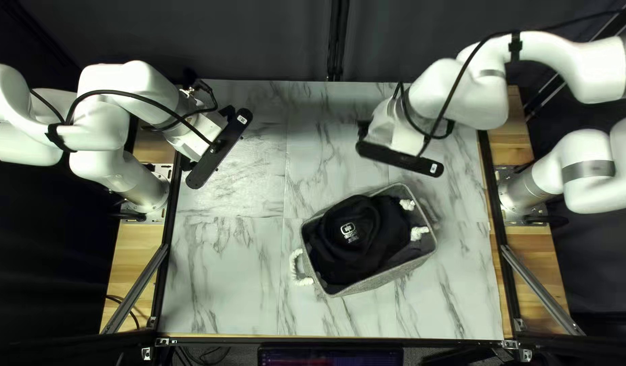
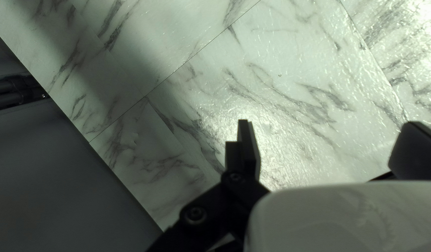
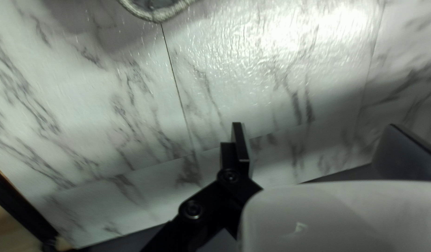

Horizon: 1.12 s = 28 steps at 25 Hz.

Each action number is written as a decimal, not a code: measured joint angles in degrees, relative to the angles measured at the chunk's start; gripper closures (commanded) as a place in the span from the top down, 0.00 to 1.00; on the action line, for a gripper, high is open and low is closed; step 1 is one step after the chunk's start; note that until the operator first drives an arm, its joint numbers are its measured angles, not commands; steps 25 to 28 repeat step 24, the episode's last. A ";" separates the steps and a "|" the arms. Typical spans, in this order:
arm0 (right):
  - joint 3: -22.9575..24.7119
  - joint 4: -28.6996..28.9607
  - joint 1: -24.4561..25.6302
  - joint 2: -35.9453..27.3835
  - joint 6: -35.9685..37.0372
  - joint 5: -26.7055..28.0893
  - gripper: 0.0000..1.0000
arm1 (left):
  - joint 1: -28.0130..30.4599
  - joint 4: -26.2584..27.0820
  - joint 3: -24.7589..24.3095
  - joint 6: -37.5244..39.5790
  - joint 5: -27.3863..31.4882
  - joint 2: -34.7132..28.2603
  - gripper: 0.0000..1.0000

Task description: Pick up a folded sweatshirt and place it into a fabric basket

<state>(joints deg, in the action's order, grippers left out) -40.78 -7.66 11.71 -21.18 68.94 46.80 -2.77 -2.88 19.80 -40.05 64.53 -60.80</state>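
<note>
On the left gripper point(image 1: 219, 149), the fingers point(image 2: 249, 144) stand wide apart and have hold of nothing; the lower part of one is covered by the gripper's own body. The fingers of the right gripper point(image 1: 400, 158) are also widely open, with no cloth between them. Ahead of these, the right wrist view shows only a rounded piece of rim, cut off by the border.

This gripper is above the surface point(image 1: 225, 271), on the far side of the fabric basket point(image 1: 381, 280) and apart from it. The black sweatshirt point(image 1: 340, 257) lies inside the basket; its underside is hidden, and the dark folds are hard to separate. At the right end, some grey inner wall is visible, near two white rope knots point(image 1: 419, 233). A white rope handle point(image 1: 297, 266) sticks out at the other end.

Bare surface opens from the basket toward the left gripper and down to the black near rail point(image 1: 259, 339). The left arm point(image 1: 116, 129) and the right arm point(image 1: 462, 102) reach in from the sides, with loose cables point(image 1: 455, 102) along them. Behind the far edge hangs a dark curtain point(image 1: 259, 41).
</note>
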 measured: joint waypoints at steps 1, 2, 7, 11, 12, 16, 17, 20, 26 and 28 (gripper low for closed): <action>0.85 -0.05 1.28 -1.15 -1.60 -0.07 1.00 | 0.00 0.00 0.00 0.00 0.00 0.00 1.00; 1.46 -0.08 2.23 -2.05 -2.60 -0.01 1.00 | 0.00 0.00 0.00 0.00 0.00 0.00 1.00; 3.31 0.32 7.65 -6.56 -5.05 2.92 1.00 | 0.00 0.00 0.00 0.00 0.00 0.00 1.00; 3.04 1.56 10.94 -9.94 -4.56 7.53 1.00 | 0.00 0.00 0.00 0.00 0.00 0.00 1.00; 2.85 2.06 11.76 -10.76 -3.94 8.74 1.00 | 0.00 0.00 0.00 0.00 0.00 0.00 1.00; 2.44 3.07 13.07 -12.09 -2.64 10.81 1.00 | 0.00 0.00 0.00 0.00 0.00 0.00 1.00; 2.43 3.09 13.09 -12.12 -2.60 10.85 1.00 | 0.00 0.00 0.00 0.00 0.00 0.00 1.00; 2.43 3.11 13.10 -12.13 -2.58 10.89 1.00 | 0.00 0.00 0.00 0.00 0.00 0.00 1.00; 2.42 3.11 13.10 -12.13 -2.58 10.89 1.00 | 0.00 0.00 0.00 0.00 0.00 0.00 1.00; 2.42 3.11 13.10 -12.13 -2.58 10.89 1.00 | 0.00 0.00 0.00 0.00 0.00 0.00 1.00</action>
